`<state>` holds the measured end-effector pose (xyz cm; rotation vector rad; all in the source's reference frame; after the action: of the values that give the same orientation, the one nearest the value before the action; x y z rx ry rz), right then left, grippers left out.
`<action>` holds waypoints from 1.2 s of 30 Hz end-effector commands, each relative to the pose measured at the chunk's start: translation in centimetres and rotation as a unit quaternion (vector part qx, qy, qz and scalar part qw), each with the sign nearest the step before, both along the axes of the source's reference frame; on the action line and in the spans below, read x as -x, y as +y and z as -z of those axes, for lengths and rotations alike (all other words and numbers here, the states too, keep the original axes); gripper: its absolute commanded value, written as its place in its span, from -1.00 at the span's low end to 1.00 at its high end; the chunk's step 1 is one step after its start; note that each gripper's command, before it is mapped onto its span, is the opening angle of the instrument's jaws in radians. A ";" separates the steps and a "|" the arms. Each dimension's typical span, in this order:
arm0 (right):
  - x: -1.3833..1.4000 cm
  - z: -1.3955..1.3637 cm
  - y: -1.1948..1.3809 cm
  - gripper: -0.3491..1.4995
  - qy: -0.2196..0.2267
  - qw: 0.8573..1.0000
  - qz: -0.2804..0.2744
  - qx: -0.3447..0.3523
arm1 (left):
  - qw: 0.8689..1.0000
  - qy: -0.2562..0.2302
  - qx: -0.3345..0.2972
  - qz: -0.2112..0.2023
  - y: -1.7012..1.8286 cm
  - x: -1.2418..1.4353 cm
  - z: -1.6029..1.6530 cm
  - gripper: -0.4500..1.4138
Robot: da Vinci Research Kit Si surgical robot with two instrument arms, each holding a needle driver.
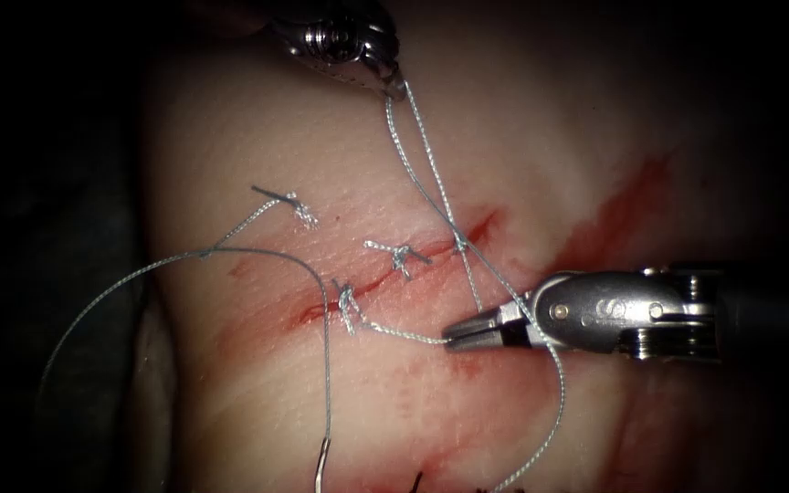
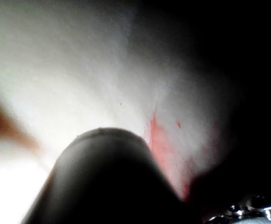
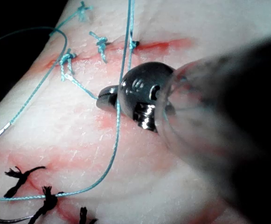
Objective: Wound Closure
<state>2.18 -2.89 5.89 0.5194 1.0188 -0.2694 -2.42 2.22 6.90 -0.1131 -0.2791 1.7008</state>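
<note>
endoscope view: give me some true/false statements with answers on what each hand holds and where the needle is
1. The left arm's hand is shut on the pale braided thread, above the red cut. True.
2. The right arm's hand grips the needle at mid-curve. False: it is shut on a thread tail that runs from the knotted stitch at the left end of the cut.
3. The needle is driven into the tissue at the cut. False: what looks like the thin silvery needle lies on the pale tissue at the lower edge, in neither hand.
4. Red fluid stains the tissue to the right of the cut. True.
</note>
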 end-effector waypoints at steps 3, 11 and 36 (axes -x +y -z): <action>-0.08 -0.04 -0.05 -1.00 -0.002 1.000 0.002 -0.005 | 1.000 0.000 0.006 0.001 0.04 0.05 -0.04 -1.00; -0.06 -0.07 -0.12 -1.00 -0.006 1.000 0.005 -0.009 | 1.000 0.001 0.006 0.002 0.04 0.07 -0.05 -1.00; -0.14 0.14 0.16 0.64 0.026 0.988 -0.095 0.117 | 0.995 -0.065 -0.069 0.020 -0.20 0.08 -0.01 -1.00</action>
<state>2.22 -2.74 5.73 0.1913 1.0590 -0.2306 -2.47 1.95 6.85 -0.1369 -0.5298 1.6217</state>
